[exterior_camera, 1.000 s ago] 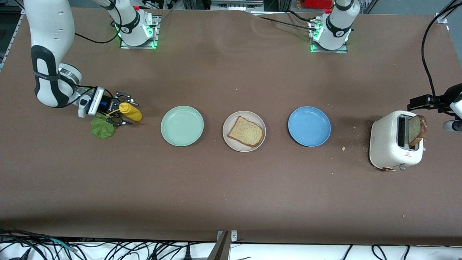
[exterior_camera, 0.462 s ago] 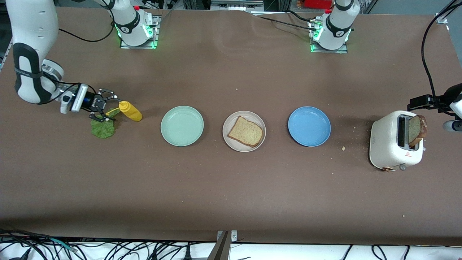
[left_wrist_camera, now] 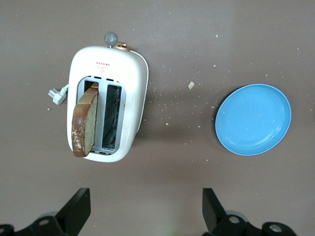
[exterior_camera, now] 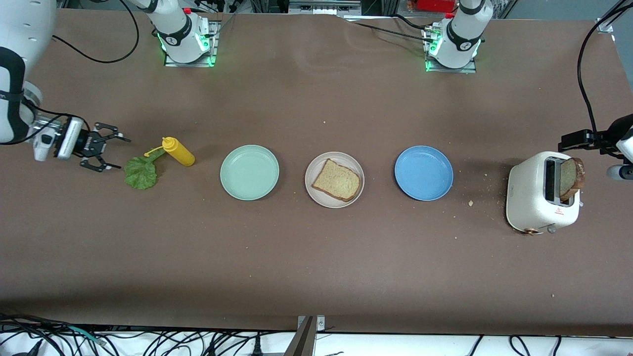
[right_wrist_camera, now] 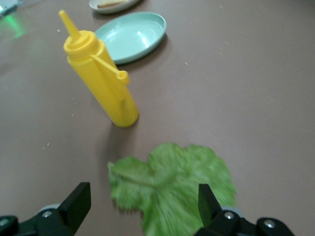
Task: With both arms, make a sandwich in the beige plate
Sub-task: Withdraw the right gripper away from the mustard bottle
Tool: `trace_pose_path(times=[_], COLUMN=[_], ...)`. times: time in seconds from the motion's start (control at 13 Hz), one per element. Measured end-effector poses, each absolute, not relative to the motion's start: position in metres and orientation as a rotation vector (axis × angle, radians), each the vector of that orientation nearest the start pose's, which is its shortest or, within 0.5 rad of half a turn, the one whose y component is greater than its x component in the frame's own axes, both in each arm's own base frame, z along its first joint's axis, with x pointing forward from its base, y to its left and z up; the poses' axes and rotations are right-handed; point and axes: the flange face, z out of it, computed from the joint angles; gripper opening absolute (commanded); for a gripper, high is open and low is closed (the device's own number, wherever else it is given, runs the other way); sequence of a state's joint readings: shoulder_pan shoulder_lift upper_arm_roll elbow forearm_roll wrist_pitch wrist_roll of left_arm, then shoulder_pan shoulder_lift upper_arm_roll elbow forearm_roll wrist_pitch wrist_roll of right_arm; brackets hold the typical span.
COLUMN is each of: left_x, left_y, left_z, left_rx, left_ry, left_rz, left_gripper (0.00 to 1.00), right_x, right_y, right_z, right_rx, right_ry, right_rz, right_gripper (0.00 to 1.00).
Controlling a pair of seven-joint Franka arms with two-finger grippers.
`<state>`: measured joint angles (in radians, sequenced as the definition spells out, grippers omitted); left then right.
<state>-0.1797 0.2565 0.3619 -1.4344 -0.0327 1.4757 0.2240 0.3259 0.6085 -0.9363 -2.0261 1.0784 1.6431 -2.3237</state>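
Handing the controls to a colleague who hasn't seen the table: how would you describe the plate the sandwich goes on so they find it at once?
Three round plates sit in a row across the middle of the brown table. The target is the pale beige matte plate in the centre, between the mint-green plate and the blue plate. It alone already holds a square slice of brown bread; its neighbours hold nothing.

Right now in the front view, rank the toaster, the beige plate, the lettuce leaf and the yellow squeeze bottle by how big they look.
1. toaster, which stands tall, so part of that is height.
2. beige plate.
3 and 4. lettuce leaf and yellow squeeze bottle look too alike to rank.
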Motion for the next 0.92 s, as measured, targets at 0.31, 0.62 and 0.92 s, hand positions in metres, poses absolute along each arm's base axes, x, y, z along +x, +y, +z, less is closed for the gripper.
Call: trace_pose_path(times=[0.31, 0.62, 0.92], left_x=[0.606, 0.606, 0.606], left_y=[0.082, 0.082, 0.082], left_z=[0.539, 0.539, 0.539], left_rx=[-3.108, -3.108, -3.108], left_ry=[0.068, 0.069, 0.069], left_rz=[0.321, 0.321, 0.321], left_gripper=[1.0, 1.0, 1.0], right_x=[0.528, 0.547, 0.548], right_y=[-0.216, -0.164, -0.169], right_z=[0.313, 0.368, 0.372], right_rx=[-2.382, -2.572, -2.621], right_ry=[-1.146, -1.013, -0.923], right_rz=[-0.275, -0.152, -0.141], right_gripper=[0.97, 0.97, 0.98])
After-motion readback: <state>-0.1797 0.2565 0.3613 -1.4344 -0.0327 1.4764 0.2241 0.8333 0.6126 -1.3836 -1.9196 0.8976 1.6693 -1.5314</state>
